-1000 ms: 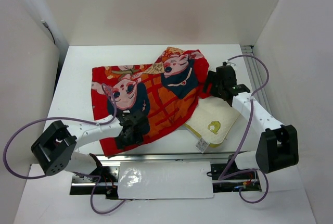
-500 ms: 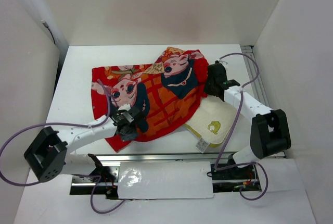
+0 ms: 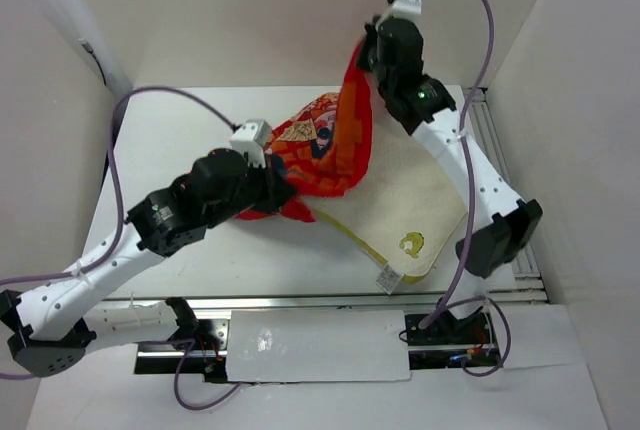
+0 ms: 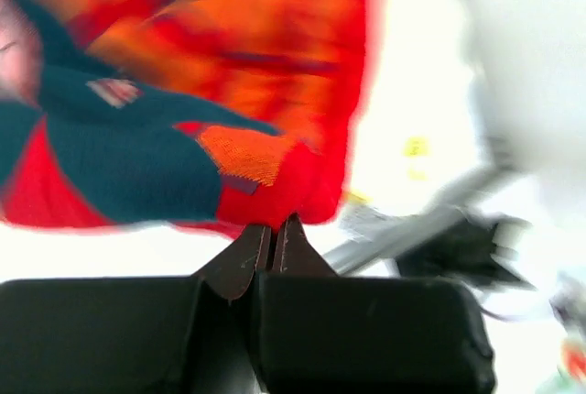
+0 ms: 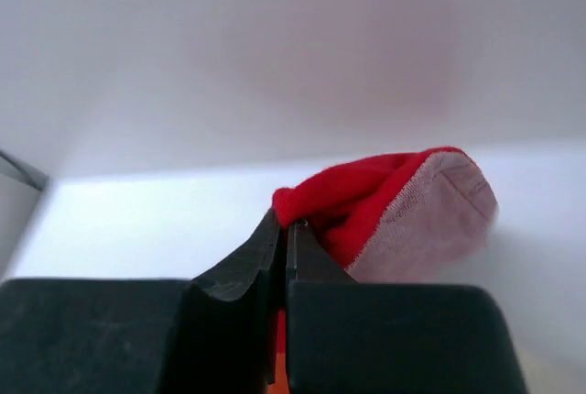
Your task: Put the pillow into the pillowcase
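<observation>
The red pillowcase (image 3: 335, 145) hangs bunched in the air between my two grippers. My right gripper (image 3: 363, 50) is high at the back, shut on a red edge of the pillowcase (image 5: 366, 194) whose pinkish reverse shows. Lower and to the left, my left gripper (image 3: 287, 197) is shut on the pillowcase's bottom red hem (image 4: 275, 197). In the blurred left wrist view my left gripper (image 4: 272, 225) pinches that hem. The cream pillow (image 3: 405, 195) lies flat on the table under and to the right of the cloth, its yellow emblem and white tag at the near corner.
White walls enclose the table on the left, back and right. A metal rail (image 3: 300, 300) and a white plate (image 3: 315, 345) run along the near edge between the arm bases. Purple cables (image 3: 480, 20) loop above both arms.
Both grippers have shut on the pillowcase and lifted it off the table. The right arm rose high toward the back; the left rose and moved right. Most of the pillow is now uncovered.
</observation>
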Robot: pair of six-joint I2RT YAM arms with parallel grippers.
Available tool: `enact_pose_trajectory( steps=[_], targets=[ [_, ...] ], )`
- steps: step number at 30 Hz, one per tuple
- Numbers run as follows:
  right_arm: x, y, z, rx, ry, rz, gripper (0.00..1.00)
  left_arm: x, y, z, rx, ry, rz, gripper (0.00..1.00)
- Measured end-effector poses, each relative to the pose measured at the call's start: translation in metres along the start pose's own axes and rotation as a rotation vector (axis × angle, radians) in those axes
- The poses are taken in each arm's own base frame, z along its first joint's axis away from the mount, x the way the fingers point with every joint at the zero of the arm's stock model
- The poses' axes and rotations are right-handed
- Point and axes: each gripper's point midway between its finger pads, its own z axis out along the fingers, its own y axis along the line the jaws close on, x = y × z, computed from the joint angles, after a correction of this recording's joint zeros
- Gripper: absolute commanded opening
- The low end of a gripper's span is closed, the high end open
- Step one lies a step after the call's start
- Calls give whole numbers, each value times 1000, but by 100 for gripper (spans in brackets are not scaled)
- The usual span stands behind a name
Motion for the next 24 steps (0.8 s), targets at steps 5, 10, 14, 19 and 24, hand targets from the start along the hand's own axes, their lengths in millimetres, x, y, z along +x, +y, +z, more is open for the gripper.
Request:
enact_pose_trajectory(
  steps=[5, 10, 14, 19, 24],
  targets=[
    [-140, 103, -25, -246, -343, 15, 0, -62, -116, -28, 340, -75, 177, 0],
    [-159, 215, -120, -603, -489, -73, 0, -68, -224, -8, 614, -63, 333, 0],
    [-173, 224, -166, -689, -544, -158, 0, -59, -251, -35, 699, -39, 425, 0],
    [-150, 246, -186, -825, -510, -252, 4, -55, -252, -35, 721, -146, 419, 52],
    [-26, 255, -138, -860, -193, -428, 65, -40, -190, -10, 517, -153, 277, 100]
  ],
)
